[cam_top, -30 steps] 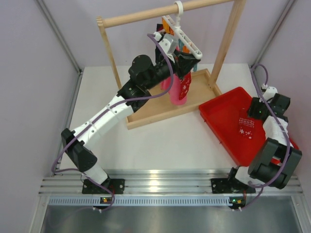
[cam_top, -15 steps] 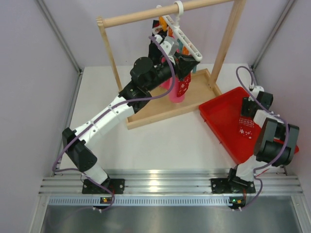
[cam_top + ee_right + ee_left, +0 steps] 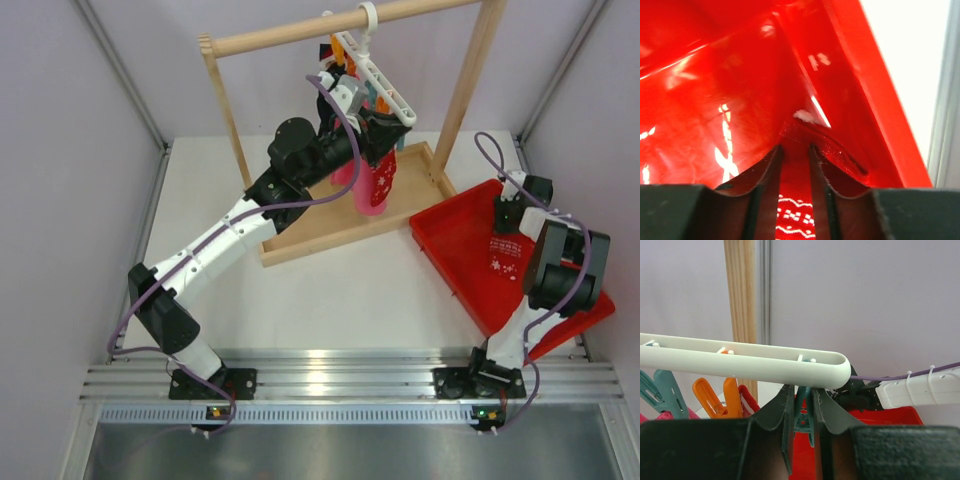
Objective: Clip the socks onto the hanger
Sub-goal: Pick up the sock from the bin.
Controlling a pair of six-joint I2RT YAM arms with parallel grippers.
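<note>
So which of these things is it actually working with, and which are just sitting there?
In the job: white hanger; teal clip, pinched by the left gripper; red sock at the hanger; red sock in the tray, the right gripper closing on it.
Just there: pink cloth; wooden rail frame; red tray.

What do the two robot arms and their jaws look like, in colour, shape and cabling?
The left arm and the right arm look alike: white tubular link shells alternate with black rounded joint housings. A thin purple cable runs loosely along each, bowing out in loops. The jaws are two dark, curved plastic blades on a black block. No lettering is legible.
</note>
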